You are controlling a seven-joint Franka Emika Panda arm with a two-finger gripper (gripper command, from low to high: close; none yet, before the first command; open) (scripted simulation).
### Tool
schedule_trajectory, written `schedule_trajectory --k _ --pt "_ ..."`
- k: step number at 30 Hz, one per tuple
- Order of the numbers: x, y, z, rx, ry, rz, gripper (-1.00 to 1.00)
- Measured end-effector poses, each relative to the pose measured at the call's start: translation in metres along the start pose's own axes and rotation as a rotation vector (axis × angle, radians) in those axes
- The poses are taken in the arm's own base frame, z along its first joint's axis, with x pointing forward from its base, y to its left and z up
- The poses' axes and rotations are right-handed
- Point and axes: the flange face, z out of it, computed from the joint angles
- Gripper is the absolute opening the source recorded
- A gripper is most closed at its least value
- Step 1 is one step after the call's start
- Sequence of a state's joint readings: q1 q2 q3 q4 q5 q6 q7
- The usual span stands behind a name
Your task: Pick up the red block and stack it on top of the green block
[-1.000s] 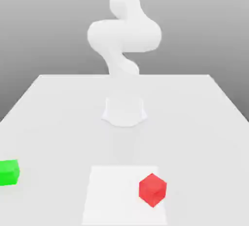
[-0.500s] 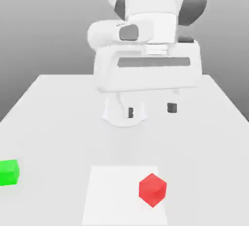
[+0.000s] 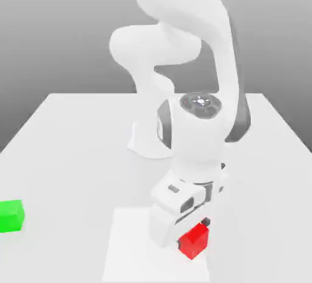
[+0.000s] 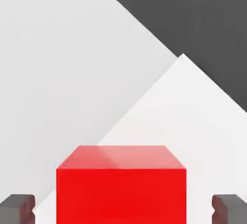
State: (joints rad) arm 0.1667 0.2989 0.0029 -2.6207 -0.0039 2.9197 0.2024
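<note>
A plain grey backdrop sits behind everything I can see, and below it the pale table (image 3: 73, 148) spreads wide, with a brighter white square patch (image 3: 131, 245) marked on it near the front edge of the exterior view.

The biggest thing on my screen is the white arm (image 3: 201, 123). It rises from its round base at the back of the table, loops overhead and folds down toward the front, its wrist section hanging above the white patch.

At the end of it, the gripper (image 3: 196, 232) is low over that patch, right at the red block (image 3: 194, 240). From the hand view I see the two dark fingertips (image 4: 17, 207) standing one on each side of the red block (image 4: 120, 189), with a clear gap of table showing between each pad and the cube's faces. So the jaws are spread wider than the block and are not touching it. The cube rests on the patch, with one corner turned toward the exterior camera.

The green block (image 3: 11, 216) lies flat on the table far off at the exterior view's left edge, well apart from the red one and from the arm.
</note>
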Motion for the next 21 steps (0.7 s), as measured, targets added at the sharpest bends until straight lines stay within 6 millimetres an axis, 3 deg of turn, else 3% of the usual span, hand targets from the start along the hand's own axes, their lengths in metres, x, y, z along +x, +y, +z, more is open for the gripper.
schedule_trajectory --k 5,11,16,21 --pt "0.000 0.000 0.000 0.000 -0.001 0.000 -1.00" --pt "0.002 0.006 -0.058 0.000 -0.001 0.018 -1.00" --pt "0.022 0.132 -0.071 -0.001 -0.006 0.369 -1.00" --pt "0.003 0.266 -0.083 0.000 -0.007 0.728 -1.00"
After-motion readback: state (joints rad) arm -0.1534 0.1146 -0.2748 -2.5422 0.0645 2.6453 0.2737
